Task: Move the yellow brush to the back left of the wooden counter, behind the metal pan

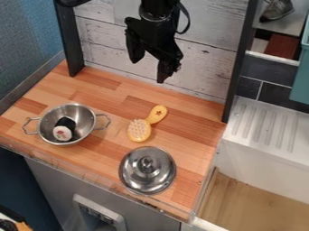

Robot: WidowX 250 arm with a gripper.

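- While a textured blue wall [27, 49] rises along the left edge, a wooden counter [111, 97] in mixed light and reddish-brown blocks runs across the middle, above a grey cabinet front [57, 185].
- Behind the counter, between a dark left post [70, 47] and a dark right post [241, 58], stands a backboard of whitewashed planks [205, 61].
- On the right, dark tiles [271, 72] sit above a white ribbed drainboard [259, 128]; a teal object [300, 85] juts in at the edge, and a pale wood surface [244, 200] lies below.
- On the left part of the counter, a round steel pot [84, 117] with two loop handles holds a small black-and-white item [63, 131], whose pale face bears a reddish and green mark.
- Right of the pot and well apart from it, the gripper [149, 71] hangs in front of the planks, above the rear of the counter; its two fingers are spread, with nothing between them.
- Right of centre, a shiny steel lid [147, 173] lies knob up near the front edge, on the front side of the brush and apart from it.
- Between pot and lid, a little farther back, the brush [138, 131] lies flat on the wood: yellow, oval-headed, pale bristles facing up, its rounded handle slanting back to the right and bearing a small dark star-like shape.
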